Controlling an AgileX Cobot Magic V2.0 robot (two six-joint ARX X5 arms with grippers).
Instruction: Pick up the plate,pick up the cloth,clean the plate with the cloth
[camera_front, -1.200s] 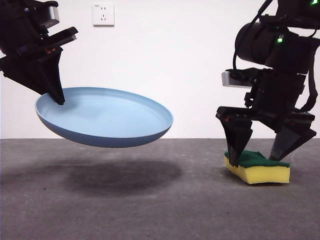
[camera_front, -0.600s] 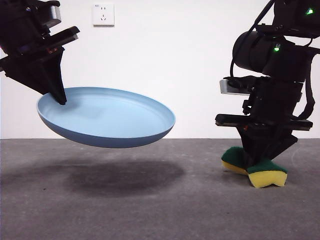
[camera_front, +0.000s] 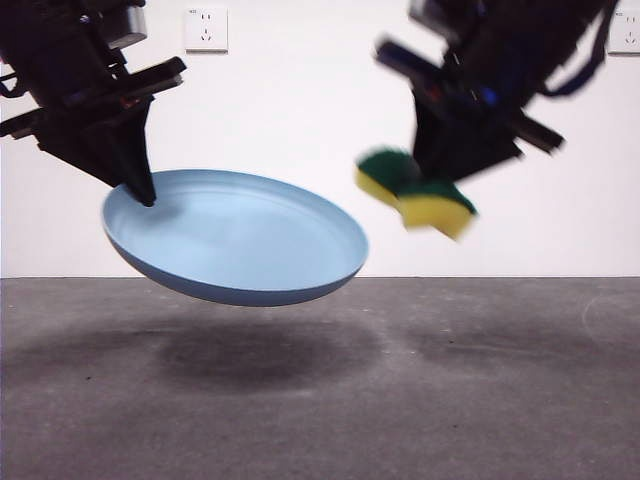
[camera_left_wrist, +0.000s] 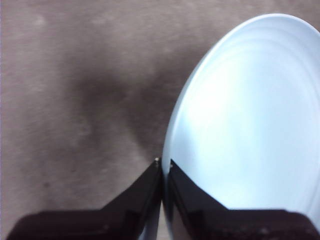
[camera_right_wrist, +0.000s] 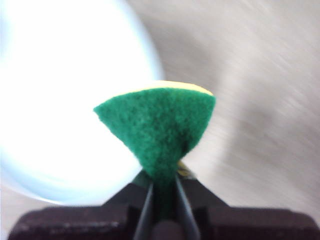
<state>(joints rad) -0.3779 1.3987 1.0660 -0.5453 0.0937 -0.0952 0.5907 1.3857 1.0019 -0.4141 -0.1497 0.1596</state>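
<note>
Two grippers aloft over grey table (camera_front: 320, 400), each carrying something, shadows pooled beneath. Left gripper (camera_front: 140, 190) pinched tight on near-side rim of plate (camera_front: 240, 240), seen in left wrist view (camera_left_wrist: 162, 167) with rim wedged between jaws; plate (camera_left_wrist: 245, 125) tilted, clear of table. Right gripper (camera_front: 450, 165), blurred, clamped on sponge (camera_front: 415, 195) squeezed to a fold, green side out (camera_right_wrist: 157, 127), just beside plate's far rim, apart; white wall with socket (camera_front: 206, 28) behind.
</note>
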